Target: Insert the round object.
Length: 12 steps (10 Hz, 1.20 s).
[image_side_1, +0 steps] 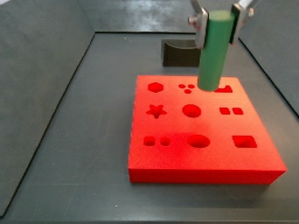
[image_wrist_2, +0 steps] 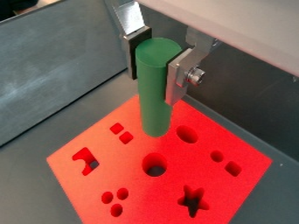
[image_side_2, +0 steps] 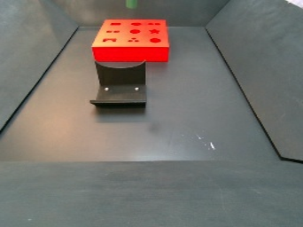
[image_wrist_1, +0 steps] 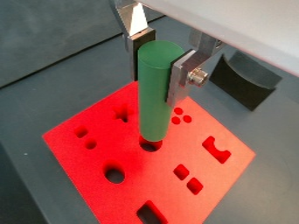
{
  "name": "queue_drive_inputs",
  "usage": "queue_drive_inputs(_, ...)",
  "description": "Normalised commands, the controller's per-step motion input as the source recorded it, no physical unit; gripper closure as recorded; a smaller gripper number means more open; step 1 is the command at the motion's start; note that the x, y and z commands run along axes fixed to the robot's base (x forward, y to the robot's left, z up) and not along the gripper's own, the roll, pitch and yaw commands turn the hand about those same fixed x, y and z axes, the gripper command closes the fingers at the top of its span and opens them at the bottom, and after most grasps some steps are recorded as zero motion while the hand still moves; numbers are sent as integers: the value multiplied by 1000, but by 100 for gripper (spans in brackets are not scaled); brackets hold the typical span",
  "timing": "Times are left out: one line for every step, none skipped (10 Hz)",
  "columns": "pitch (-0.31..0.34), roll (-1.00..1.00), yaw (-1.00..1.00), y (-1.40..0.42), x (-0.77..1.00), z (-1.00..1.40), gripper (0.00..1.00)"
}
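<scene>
Fingers (image_wrist_1: 136,37) of the gripper (image_wrist_1: 163,54) clamp the top of the green peg (image_wrist_1: 156,92), held upright over the red block (image_side_1: 198,140) — its lower end hangs just above the block's cut-out holes (image_wrist_2: 156,164) in both wrist views. Behind the block on the dark bench (image_side_2: 178,124) stands the fixture (image_side_2: 119,93) — apart from the peg.

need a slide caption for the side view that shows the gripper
Franka gripper holding the green cylindrical peg upright above the red block with its shaped cutouts.
</scene>
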Motion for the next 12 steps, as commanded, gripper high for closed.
queue_drive_inputs(234, 389, -274, -63, 254, -169, 100)
queue_drive_inputs(269, 211, -146, 111, 374, -311, 100)
queue_drive_inputs(206, 70, -140, 200, 629, -726, 100)
queue_drive_inputs(67, -57, -266, 217, 300, -937, 100)
queue_drive_inputs(167, -209, -189, 20, 0, -563, 100)
queue_drive_inputs(131, -147, 0, 0, 0, -257, 100)
queue_drive_inputs(0, 0, 0, 17, 0, 0, 100)
queue_drive_inputs(-10, -73, -134, 157, -114, 0, 100)
queue_drive_inputs(-121, -341, -31, 357, -391, 0, 100)
queue_drive_inputs(-181, -334, -54, 200, -420, 0, 100)
queue_drive_inputs(-107, -126, 49, -49, -180, -109, 100)
queue_drive_inputs(-90, -50, 49, -154, 0, -166, 100)
